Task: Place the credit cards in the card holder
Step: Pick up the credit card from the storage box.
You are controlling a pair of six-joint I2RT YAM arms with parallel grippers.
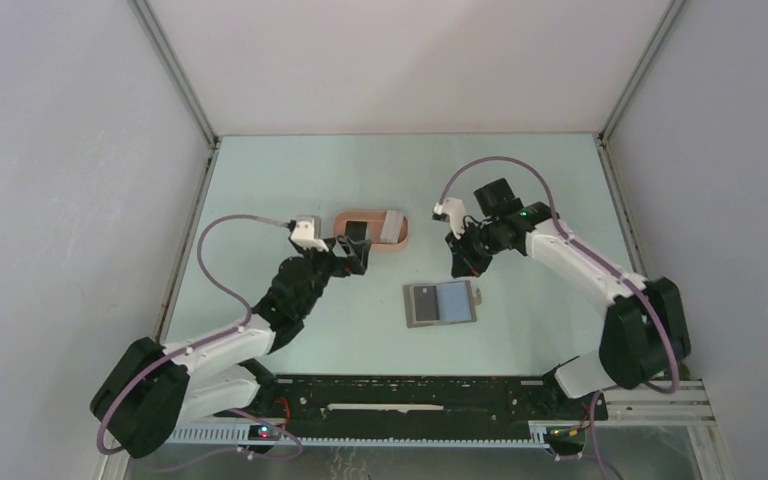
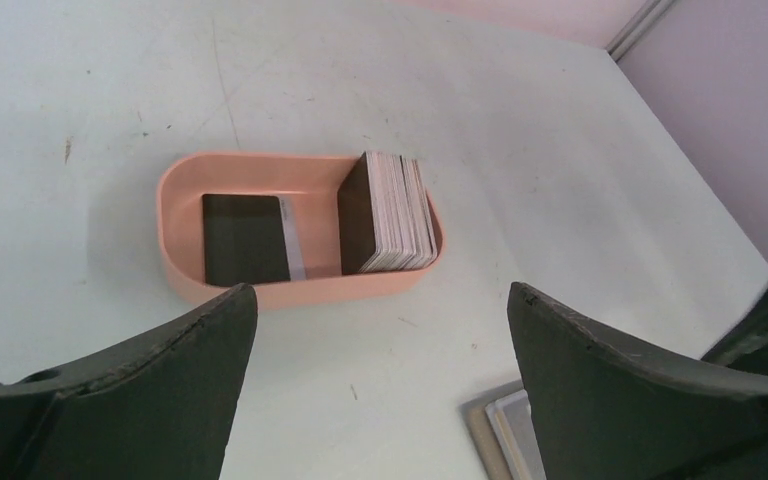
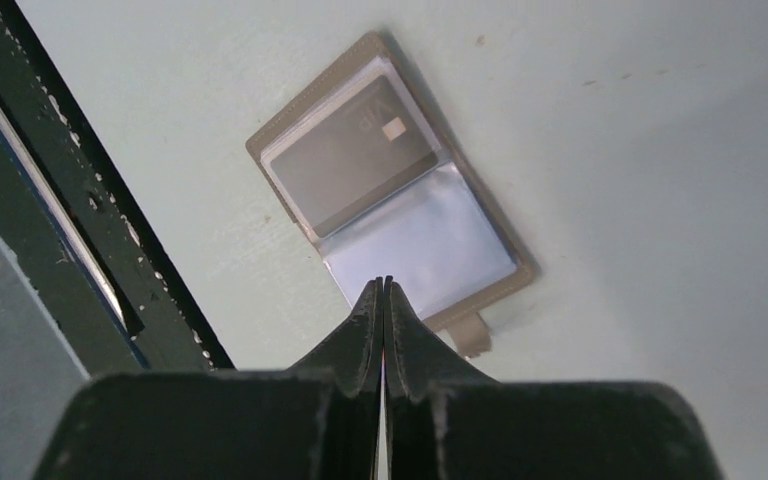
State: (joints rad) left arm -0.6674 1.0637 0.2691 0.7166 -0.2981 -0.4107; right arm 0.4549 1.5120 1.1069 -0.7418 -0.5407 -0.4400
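Pale table [image 3: 660, 150], left gripper [image 2: 380, 290] spread, right gripper [image 3: 384, 284] clenched empty above wallet [image 3: 430, 250]: sleeved card [image 3: 355, 165] may drag wallet along.

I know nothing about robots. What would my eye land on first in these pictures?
The salmon-pink tray toward the back of the table stands out, with a stack of cards on edge at one end and a black card flat beside it. Nearer the front lies an open grey wallet holding a dark card. The left gripper gapes open before the tray; the right gripper is pinched shut close by the wallet.
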